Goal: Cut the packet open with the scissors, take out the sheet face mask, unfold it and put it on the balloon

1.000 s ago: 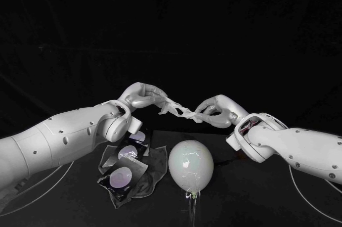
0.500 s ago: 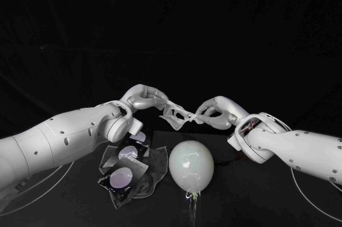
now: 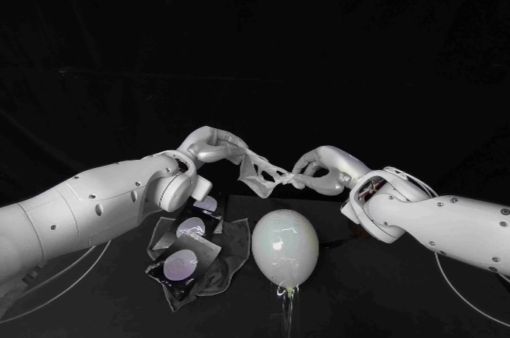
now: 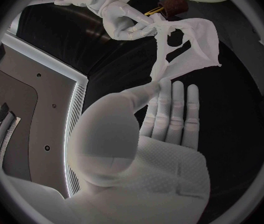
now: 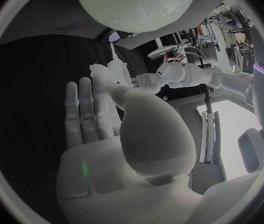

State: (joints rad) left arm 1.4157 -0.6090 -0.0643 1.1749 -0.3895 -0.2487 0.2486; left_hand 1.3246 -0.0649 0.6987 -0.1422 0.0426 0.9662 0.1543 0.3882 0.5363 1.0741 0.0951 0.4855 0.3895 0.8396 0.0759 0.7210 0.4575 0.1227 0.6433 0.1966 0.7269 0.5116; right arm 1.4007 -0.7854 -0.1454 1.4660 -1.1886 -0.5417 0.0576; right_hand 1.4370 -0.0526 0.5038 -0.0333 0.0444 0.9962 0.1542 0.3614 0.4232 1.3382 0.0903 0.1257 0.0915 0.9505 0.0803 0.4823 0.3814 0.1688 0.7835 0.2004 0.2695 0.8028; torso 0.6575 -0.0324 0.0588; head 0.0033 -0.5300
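**Aloft in open air: sheet face mask spanning both hands**

The left hand and right hand each pinch one edge of it, partly unfolded. The balloon lies on the tabletop below, with the packet just beside it.

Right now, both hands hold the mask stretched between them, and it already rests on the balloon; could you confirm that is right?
Not quite. The left hand and right hand do hold the mask between them, but the head view shows it up in the air, apart from the balloon lying below it.
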